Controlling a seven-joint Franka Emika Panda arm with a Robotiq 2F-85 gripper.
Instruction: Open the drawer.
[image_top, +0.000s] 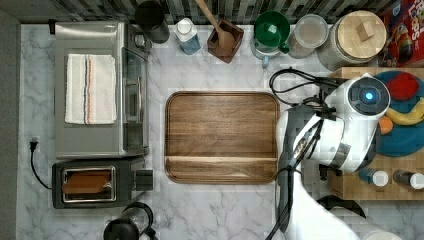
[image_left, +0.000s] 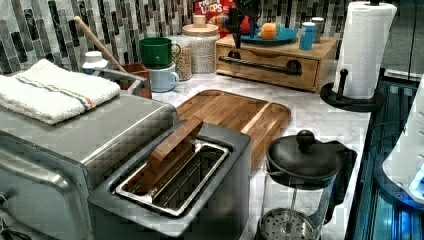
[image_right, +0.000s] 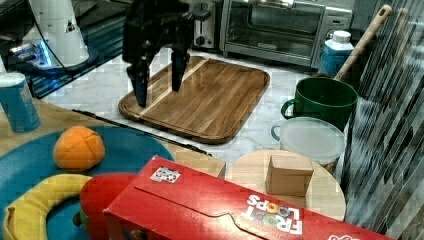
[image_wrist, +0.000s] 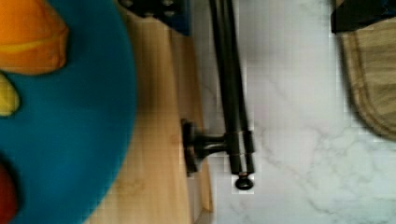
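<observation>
Drawer (image_left: 270, 67): one wide, shallow light-wood unit at the back of the counter in the left view, its front panel flush with the box.
Handle (image_left: 260, 64): one long black metal bar across the front, held off the wood on round posts; the wrist view shows one post and the bar's capped end (image_wrist: 238, 154) over bare marble.
Gripper (image_right: 156, 85): two dark fingers spread apart, holding nothing, hanging above the handle in the right view.
Open room: a strip of marble counter (image_top: 220, 210) lies between the drawer front and the cutting board (image_top: 221, 136).
Cutting board: one dark walnut slab with rounded corners and a grooved rim, lying flat.
Drawer top: one blue plate (image_right: 125, 150) with one orange (image_right: 78, 147), one banana (image_right: 35, 205) and one red fruit (image_right: 102, 192).
Back row: one green mug (image_left: 157, 52), one wooden-lidded jar (image_left: 202, 44).
Appliances: one steel toaster oven (image_top: 100, 90), one toaster (image_top: 97, 181), one glass French press (image_left: 300, 185).
</observation>
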